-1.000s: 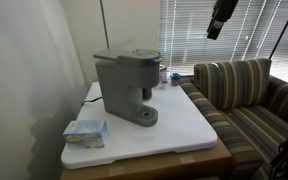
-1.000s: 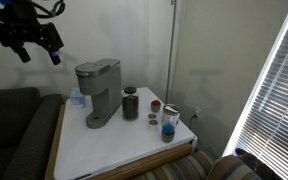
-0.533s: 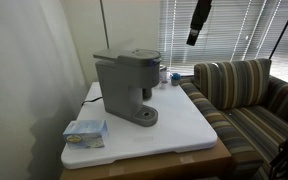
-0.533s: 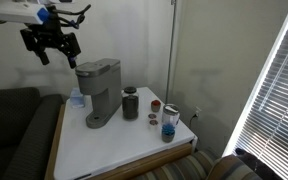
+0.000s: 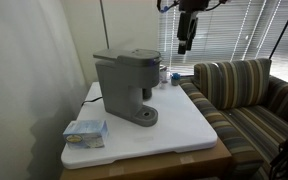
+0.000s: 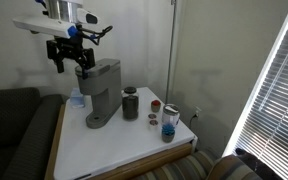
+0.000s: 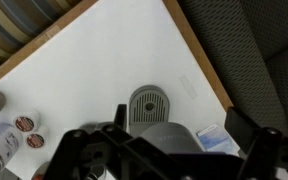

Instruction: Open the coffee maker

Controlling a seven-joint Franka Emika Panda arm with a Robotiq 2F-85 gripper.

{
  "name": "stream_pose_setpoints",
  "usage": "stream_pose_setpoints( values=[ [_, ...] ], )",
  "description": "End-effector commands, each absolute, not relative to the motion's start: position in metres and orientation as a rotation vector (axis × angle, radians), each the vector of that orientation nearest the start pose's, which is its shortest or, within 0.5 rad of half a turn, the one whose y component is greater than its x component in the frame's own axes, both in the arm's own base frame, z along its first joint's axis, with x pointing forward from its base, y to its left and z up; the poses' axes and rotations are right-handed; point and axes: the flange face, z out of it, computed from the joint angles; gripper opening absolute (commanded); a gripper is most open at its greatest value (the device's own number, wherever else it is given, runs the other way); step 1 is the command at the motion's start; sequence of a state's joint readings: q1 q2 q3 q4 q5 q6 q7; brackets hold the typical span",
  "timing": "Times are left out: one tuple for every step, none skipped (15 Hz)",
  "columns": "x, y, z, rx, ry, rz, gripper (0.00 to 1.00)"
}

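Since one second ago, the claw [image 6: 70,62] has travelled across to a position in front of the head of the coffee maker [image 6: 98,92]. Claw state: fingers [image 6: 57,64] spread wide, holding nothing, touching nothing. The coffee maker stands toward one end of the surface [image 6: 114,142], lid down. Its body is matte grey and boxy, with an overhanging head and a round drip base [image 7: 147,103] that carries a slotted grille. The surface has a flat white top with a wooden edge. A striped fabric sofa [image 5: 246,88] stands just beside it.

A lounge-like room: striped sofa [image 5: 239,88], window blinds [image 5: 242,28], white table [image 5: 184,122].
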State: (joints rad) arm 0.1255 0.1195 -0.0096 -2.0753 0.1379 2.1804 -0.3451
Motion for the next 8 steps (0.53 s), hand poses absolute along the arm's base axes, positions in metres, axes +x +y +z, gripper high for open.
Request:
stream_pose_setpoints(
  values=[
    [0.561, 0.073, 0.370, -3.022, -0.496, 0.178, 1.00],
    [0.557, 0.077, 0.369, -3.031, -0.479, 0.211, 1.00],
    [0.553, 0.082, 0.366, -3.033, -0.472, 0.240, 1.00],
    [0.549, 0.086, 0.360, -3.029, -0.460, 0.254, 1.00],
    [0.545, 0.089, 0.356, -3.022, -0.446, 0.258, 1.00],
    [0.544, 0.091, 0.349, -3.009, -0.444, 0.233, 1.00],
    [0.542, 0.092, 0.343, -3.005, -0.430, 0.228, 1.00],
    [0.540, 0.093, 0.336, -2.996, -0.413, 0.205, 1.00]
  ],
)
